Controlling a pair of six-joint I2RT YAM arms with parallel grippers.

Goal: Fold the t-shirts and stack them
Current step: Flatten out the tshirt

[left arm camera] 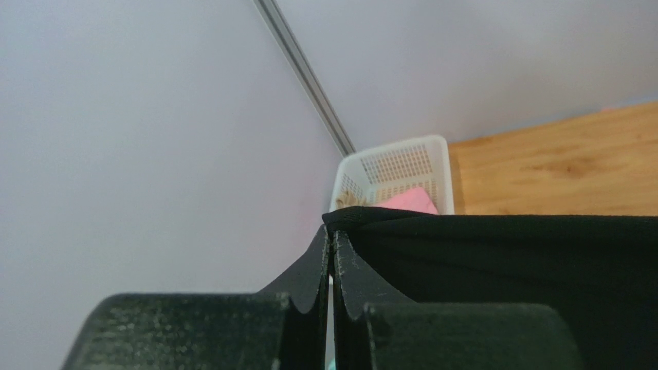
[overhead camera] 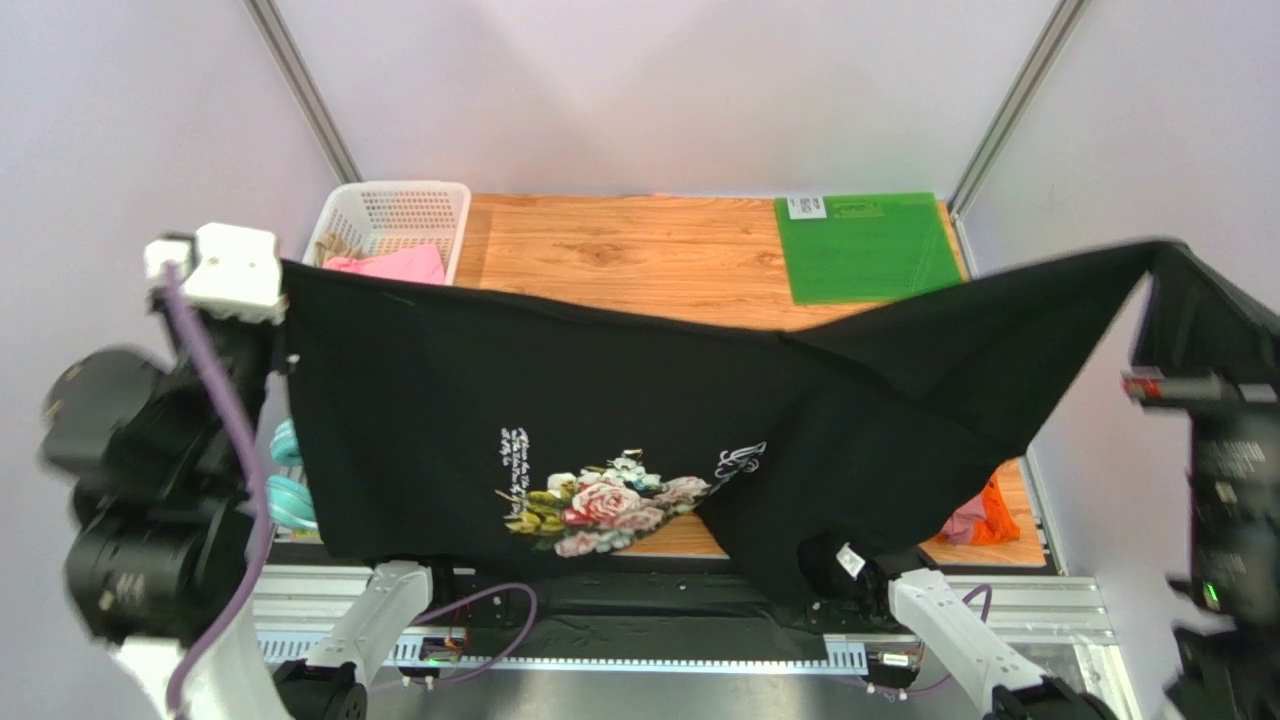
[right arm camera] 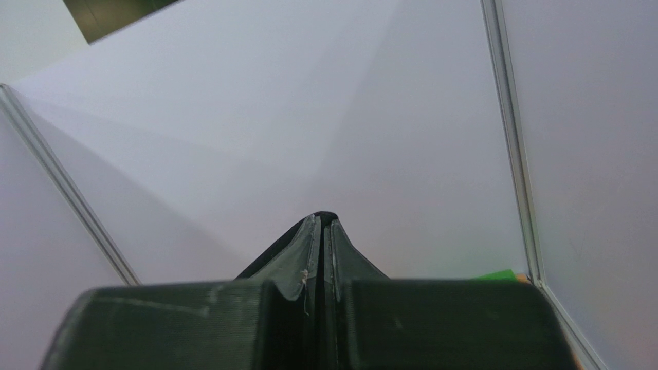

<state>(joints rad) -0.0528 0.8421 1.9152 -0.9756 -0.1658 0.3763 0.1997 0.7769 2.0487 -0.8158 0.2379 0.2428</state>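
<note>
Your left gripper (left arm camera: 330,245) is pressed tight on one corner of the black t-shirt (overhead camera: 601,405), and your right gripper (right arm camera: 320,225) is pinched shut on the opposite edge. Both arms are raised high and spread wide, so the shirt hangs stretched between them above the table (overhead camera: 631,255). The pink t-shirt (overhead camera: 394,266) lies in the white basket (overhead camera: 394,203) at far left. The orange t-shirt (overhead camera: 995,518) sits on the table at near right.

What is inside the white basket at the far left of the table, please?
A dusty-pink shirt lies in the white basket, with a tan item beside it, too small to identify. The black t-shirt hanging in front hides the basket's near part.
</note>
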